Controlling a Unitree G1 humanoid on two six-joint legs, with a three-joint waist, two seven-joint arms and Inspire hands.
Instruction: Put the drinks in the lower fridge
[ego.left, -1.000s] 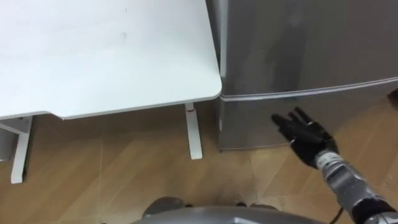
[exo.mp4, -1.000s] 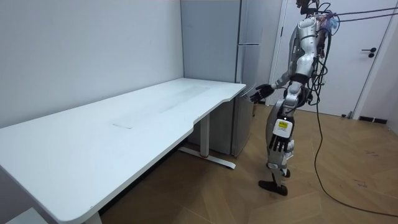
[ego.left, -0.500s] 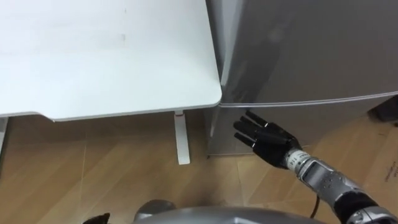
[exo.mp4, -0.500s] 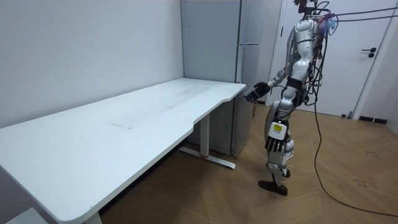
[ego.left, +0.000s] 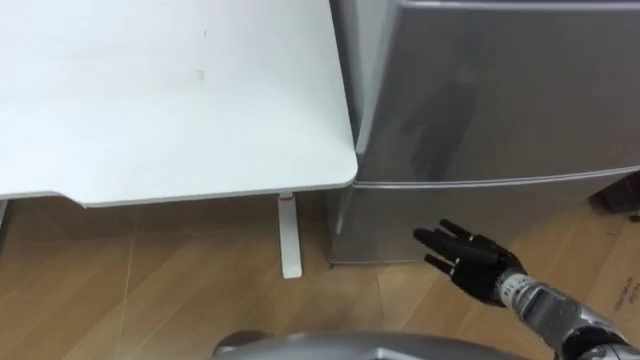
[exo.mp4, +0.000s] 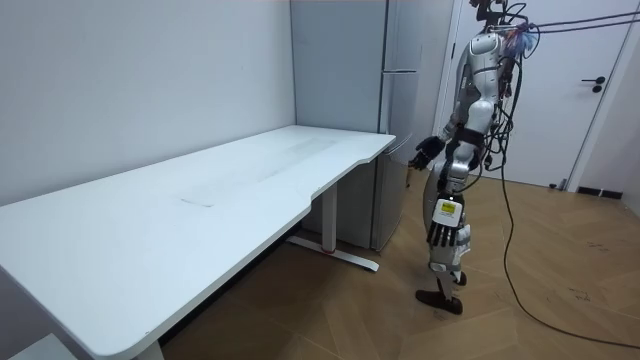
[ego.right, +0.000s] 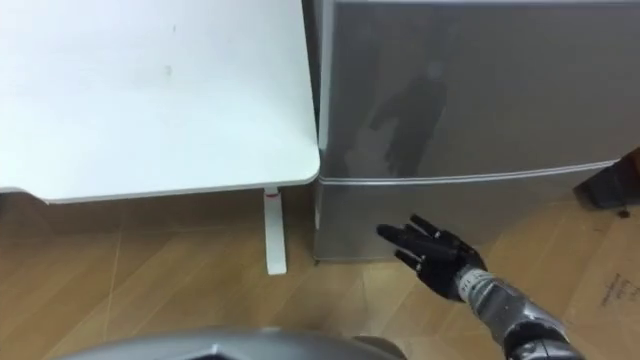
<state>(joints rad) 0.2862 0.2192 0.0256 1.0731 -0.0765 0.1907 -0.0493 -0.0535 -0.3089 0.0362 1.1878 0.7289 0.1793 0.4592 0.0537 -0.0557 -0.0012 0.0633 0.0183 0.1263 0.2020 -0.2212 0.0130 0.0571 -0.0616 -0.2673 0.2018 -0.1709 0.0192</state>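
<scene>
The lower fridge door (ego.left: 470, 212) is closed beneath the seam of the grey fridge (ego.left: 500, 90). The corner of the white table (ego.left: 170, 100) sits just beside the fridge's left edge. My right hand (ego.left: 468, 266) hovers in front of that lower door, fingers spread straight, holding nothing. My left hand (exo.mp4: 443, 232) hangs at my side, away from the fridge.

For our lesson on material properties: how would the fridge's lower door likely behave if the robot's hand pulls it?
The lower door looks like rigid metal, so probably stiff, swinging whole. Its smooth, reflective face shows no handle near the open right hand, so fingers might slip.
</scene>
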